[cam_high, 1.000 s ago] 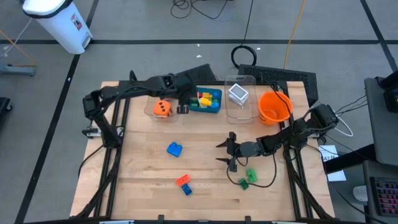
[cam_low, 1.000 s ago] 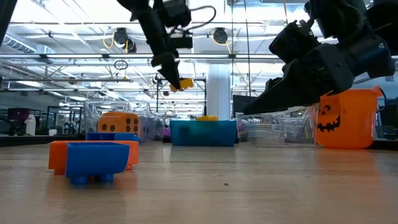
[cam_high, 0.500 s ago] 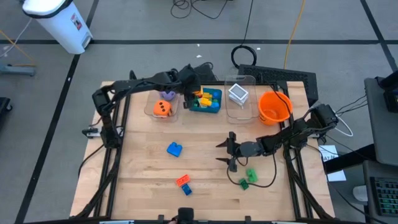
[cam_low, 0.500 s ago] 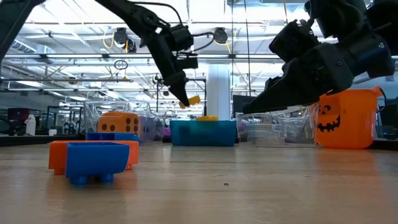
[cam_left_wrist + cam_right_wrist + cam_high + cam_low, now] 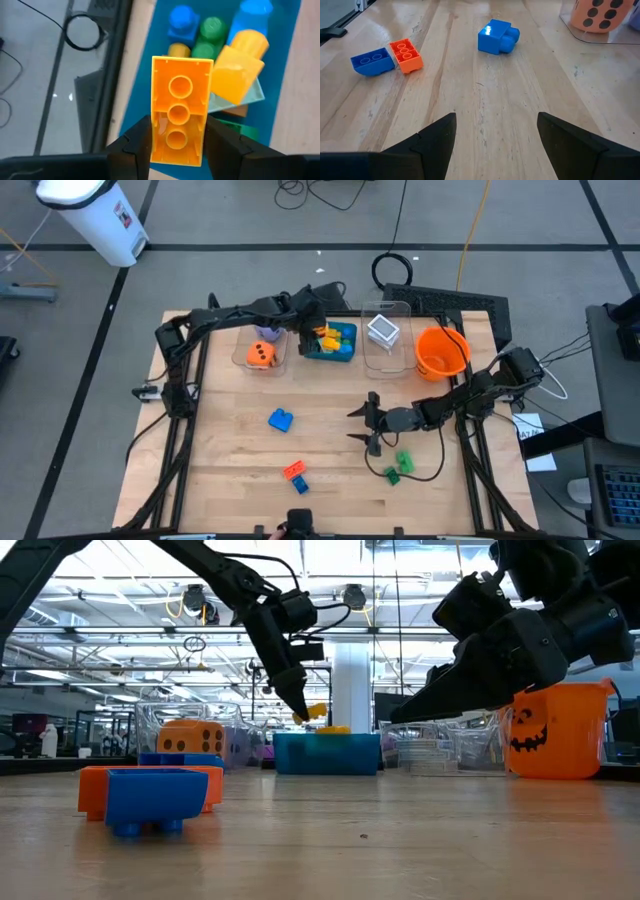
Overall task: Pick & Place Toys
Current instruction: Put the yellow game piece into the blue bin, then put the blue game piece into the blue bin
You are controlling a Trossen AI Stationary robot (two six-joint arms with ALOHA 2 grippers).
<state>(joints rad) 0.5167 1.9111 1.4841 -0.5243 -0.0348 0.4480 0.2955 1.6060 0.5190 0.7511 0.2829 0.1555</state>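
One yellow-orange brick point(image 5: 179, 124) sits clamped between the left gripper point(image 5: 175, 145) fingers, hollow underside toward the wrist camera, long axis running out along the fingers. It hangs directly above the teal tray point(image 5: 345, 352), already holding blue, green and yellow bricks, so my read is the release is a straight drop. The right gripper point(image 5: 370, 423) hovers mid-table, jaws spread wide and empty. It's the nearer arm to the loose blue brick point(image 5: 281, 420), the orange-and-blue pair point(image 5: 296, 476) and the green pieces point(image 5: 399, 465). The wooden table point(image 5: 220, 470) is flat with bare space around them. Clear bins flank the tray; one holds an orange die point(image 5: 261, 355).
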